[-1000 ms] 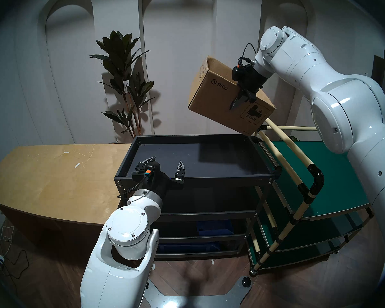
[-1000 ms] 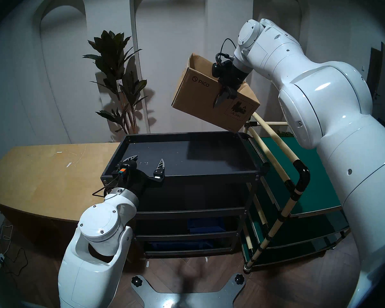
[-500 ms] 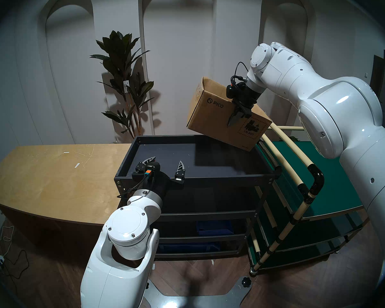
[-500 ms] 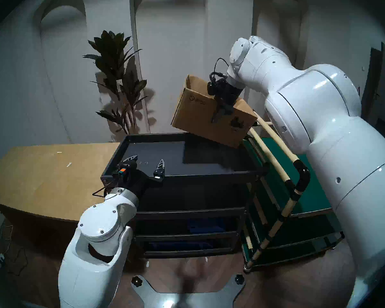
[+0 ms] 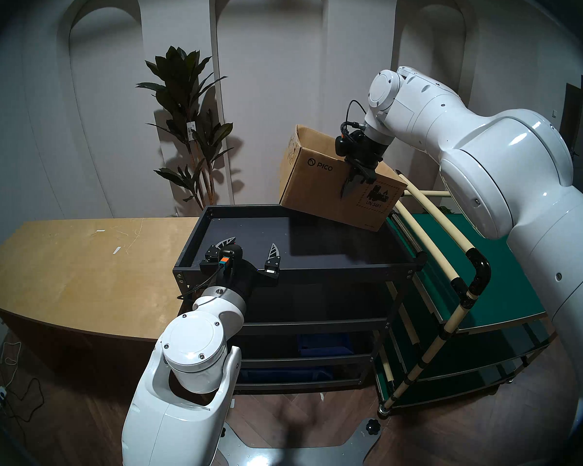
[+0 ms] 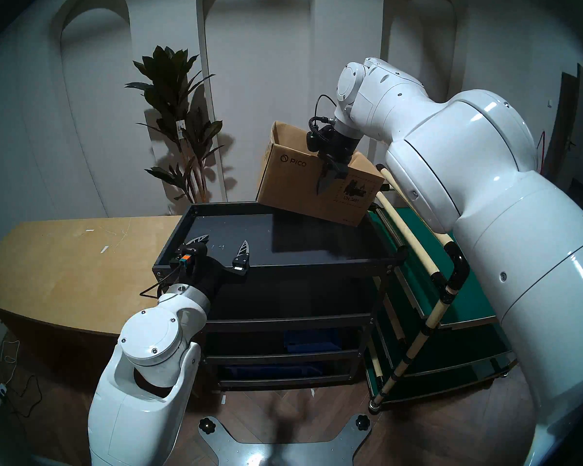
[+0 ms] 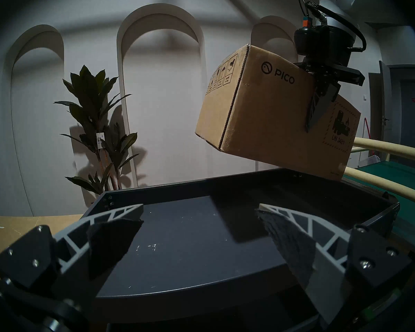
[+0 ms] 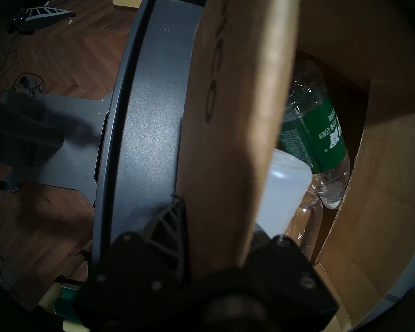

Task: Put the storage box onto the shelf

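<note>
My right gripper (image 5: 349,189) is shut on the near wall of the brown cardboard storage box (image 5: 317,193), which bears a PICO logo and a UN 3481 mark. The box hangs tilted, its right end lower, just above the far right part of the black shelf's top tray (image 5: 317,273). The box also shows in the head right view (image 6: 293,186) and the left wrist view (image 7: 261,118). In the right wrist view the wall (image 8: 225,132) is pinched between my fingers, and plastic bottles (image 8: 316,132) lie inside. My left gripper (image 5: 248,246) is open and empty over the tray's near left corner.
A green-decked cart (image 5: 505,280) with cream tubes stands right of the shelf, its rail (image 5: 428,240) close under the box. A tan wooden table (image 5: 81,263) is on the left. A potted plant (image 5: 189,125) stands behind. Blue bins (image 5: 323,344) sit on lower tiers.
My right arm has carried the box down and to the left, from high above the cart rail to just over the shelf's far right corner. The box tilts less. The left arm has not moved.
</note>
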You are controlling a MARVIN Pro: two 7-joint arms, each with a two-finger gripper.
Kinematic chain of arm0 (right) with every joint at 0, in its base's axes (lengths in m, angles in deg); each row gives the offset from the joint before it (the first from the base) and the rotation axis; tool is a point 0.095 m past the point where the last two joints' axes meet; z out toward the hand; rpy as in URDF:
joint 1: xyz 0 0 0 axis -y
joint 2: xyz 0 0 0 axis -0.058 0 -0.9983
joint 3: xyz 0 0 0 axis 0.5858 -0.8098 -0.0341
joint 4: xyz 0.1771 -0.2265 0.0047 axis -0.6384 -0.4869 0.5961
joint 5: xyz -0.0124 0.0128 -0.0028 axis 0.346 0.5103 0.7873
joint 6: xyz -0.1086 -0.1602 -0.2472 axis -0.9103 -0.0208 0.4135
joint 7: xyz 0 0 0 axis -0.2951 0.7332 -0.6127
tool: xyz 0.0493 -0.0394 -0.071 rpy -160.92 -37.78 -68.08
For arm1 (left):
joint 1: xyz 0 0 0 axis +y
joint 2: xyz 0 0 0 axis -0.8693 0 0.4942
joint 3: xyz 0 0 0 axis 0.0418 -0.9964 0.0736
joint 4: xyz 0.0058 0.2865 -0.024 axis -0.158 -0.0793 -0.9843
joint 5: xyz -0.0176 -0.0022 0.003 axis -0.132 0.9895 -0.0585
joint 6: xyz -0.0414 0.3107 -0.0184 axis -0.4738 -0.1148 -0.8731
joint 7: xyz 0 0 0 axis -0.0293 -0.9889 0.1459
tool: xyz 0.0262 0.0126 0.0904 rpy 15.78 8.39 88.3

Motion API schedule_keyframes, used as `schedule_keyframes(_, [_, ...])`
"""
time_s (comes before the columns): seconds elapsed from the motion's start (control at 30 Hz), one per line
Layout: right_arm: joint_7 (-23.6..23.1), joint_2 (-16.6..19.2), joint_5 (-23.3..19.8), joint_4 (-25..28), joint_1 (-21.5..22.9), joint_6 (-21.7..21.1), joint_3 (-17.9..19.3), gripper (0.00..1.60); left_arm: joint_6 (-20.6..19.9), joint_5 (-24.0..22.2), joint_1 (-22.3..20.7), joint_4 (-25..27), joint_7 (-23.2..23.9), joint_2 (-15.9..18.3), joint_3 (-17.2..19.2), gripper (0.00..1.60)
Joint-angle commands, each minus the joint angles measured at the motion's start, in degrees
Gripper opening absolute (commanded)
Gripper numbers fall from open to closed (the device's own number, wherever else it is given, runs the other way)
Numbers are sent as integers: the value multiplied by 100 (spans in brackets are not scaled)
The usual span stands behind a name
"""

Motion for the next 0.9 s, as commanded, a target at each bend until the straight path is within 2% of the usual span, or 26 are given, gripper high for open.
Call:
schedule_keyframes(0.0, [9,-93,19,81,296,67,-82,0,29,-6,-50,112,3,-7,10,160])
schedule_keyframes(0.5, [9,-65,5,81,188,92,-341,0,28,-5,-50,104,2,-8,9,160])
schedule_keyframes(0.87, [9,-287,-75,81,116,115,-397,0,25,-2,-48,81,1,-9,7,160])
